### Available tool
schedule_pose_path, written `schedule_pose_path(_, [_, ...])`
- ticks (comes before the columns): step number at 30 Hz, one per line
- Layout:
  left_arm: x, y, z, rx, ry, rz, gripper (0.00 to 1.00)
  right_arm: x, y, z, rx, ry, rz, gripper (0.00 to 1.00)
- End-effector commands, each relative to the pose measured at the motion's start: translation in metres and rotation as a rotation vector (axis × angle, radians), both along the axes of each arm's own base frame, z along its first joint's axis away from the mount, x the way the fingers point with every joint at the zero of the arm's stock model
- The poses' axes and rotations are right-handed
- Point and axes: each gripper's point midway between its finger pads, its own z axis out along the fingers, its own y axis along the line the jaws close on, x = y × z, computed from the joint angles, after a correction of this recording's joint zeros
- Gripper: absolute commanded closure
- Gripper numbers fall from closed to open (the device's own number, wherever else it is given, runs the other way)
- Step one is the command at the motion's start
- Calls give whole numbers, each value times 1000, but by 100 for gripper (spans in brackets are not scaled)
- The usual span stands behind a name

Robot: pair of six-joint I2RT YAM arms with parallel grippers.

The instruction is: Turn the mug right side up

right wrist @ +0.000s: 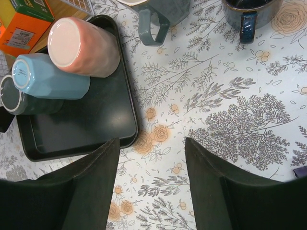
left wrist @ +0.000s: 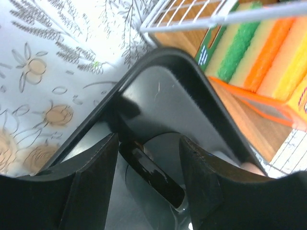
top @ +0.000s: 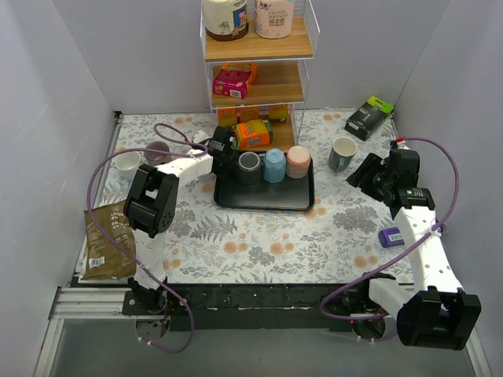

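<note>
The black tray on the floral desk holds three cups in a row along its back edge, all standing mouth down. A dark grey-green mug is at the tray's left end, a light blue cup is in the middle and a pink cup is at the right end. Off the tray's right side an upright grey-teal mug stands on the desk. In the right wrist view a dark blue mug stands past it, farther from the tray.

The left claw is at the tray's back left corner, right against the dark grey-green mug. In the left wrist view its fingers are spread, with the mug's glossy dark handle running slantwise between them. I cannot tell whether either finger touches the handle. The right claw hangs off the tray's right side, near the grey-teal mug, spread and holding nothing.

Behind the tray a wire-and-wood shelf carries a pack of striped sponges on its lowest board and a pink box on the board above. A brown bag lies well to the tray's left. Its print is too small to read, as is the label on the orange box.
</note>
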Motion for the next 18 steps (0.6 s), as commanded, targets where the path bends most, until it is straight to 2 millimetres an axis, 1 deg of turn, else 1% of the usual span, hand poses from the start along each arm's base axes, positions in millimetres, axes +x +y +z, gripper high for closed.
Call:
schedule_pose_path(1, [-25,-14,47,30,-72,-98,48,-2,0,1,-8,-25,4,36])
schedule_pose_path(2, [-29,-15,56,47,-92,-121,47,-2,1,2,-7,-29,3,36])
schedule_pose_path(4, [-40,-19,60,88,-108,-157,43,-2,1,1,-6,-29,4,36])
schedule_pose_path(5, [-45,-20,69,97,-124,-170,40,-1,1,2,-4,-30,4,36])
schedule_pose_path(6, [-51,-22,70,127,-130,-195,39,-1,1,2,-5,-32,5,36])
schedule_pose_path(7, [-58,-20,66,144,-122,-209,37,0,1,3,-7,-32,6,36])
schedule_pose_path(8, [-62,-20,69,155,-131,-217,36,0,1,4,-7,-37,6,36])
schedule_pose_path(9, [-66,-19,77,178,-149,-236,34,0,1,4,-6,-35,7,36])
schedule_pose_path(10, [-72,-11,75,212,-150,-233,28,0,1,4,-6,-34,10,36])
schedule_pose_path(11, [-73,-6,79,233,-163,-237,25,1,1,5,-6,-36,10,36])
schedule_pose_path(12, [-75,1,93,246,-200,-236,22,0,2,5,-5,-36,11,36])
schedule_pose_path(13, [-73,3,103,296,-247,-285,15,0,2,5,-5,-36,13,36])
schedule_pose_path(14, [-79,5,98,328,-252,-333,11,0,2,5,-4,-36,14,36])
schedule_pose_path(15, [-80,3,103,339,-281,-387,9,1,3,5,-2,-36,18,36])
schedule_pose_path(16, [-79,0,120,401,-352,-494,8,1,4,4,1,-33,22,36])
schedule_pose_path(17, [-92,-15,112,374,-359,-634,5,0,4,4,2,-32,23,36])
schedule_pose_path(18, [-97,-22,112,387,-382,-736,5,1,5,2,4,-30,25,36])
